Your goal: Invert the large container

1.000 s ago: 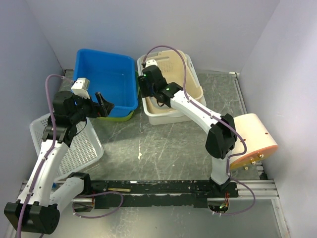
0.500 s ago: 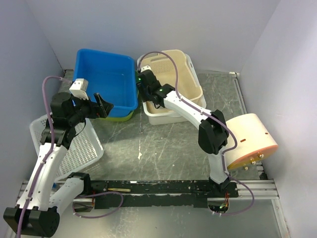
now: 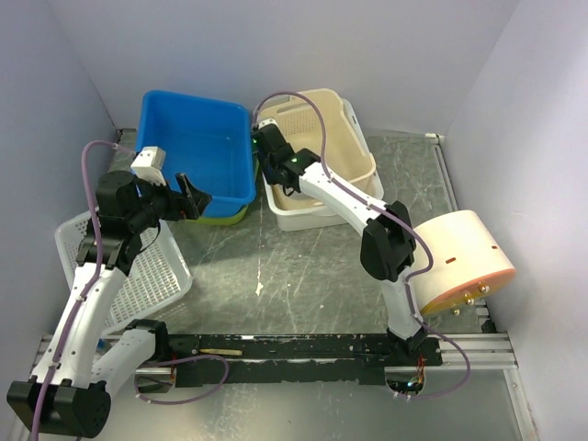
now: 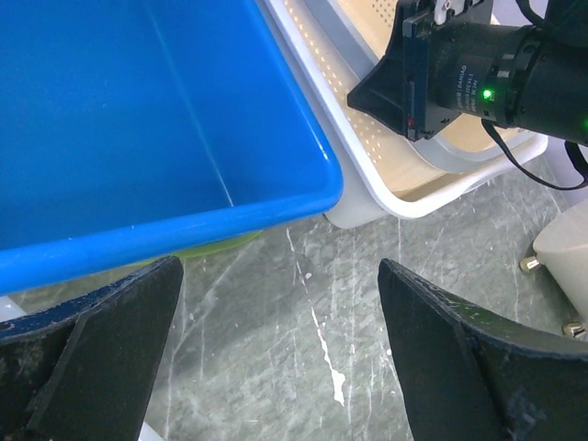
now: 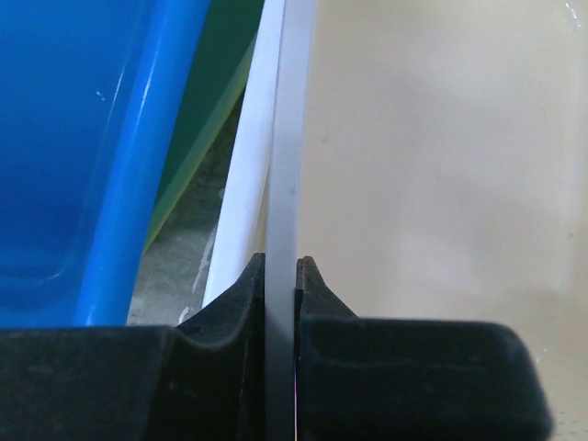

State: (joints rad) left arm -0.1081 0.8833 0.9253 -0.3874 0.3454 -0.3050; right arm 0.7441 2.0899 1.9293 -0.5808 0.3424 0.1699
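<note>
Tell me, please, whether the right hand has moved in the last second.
Yes: the right hand has come down onto the left rim of the beige basket, staying beside the blue bin.

A robot lab test cell: plain walls [image 3: 276, 46] box in a scuffed table [image 3: 303, 266], near mounting rail [image 3: 303, 347], loose cables [image 3: 85, 165].

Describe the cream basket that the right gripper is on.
The cream basket is plastic-looking, rectangular, with rounded corners, perforated walls and a flared rim. It sits upright, open side up, at the back of the table, just right of the blue bin. The right gripper is shut on its left rim. It looks empty.
</note>
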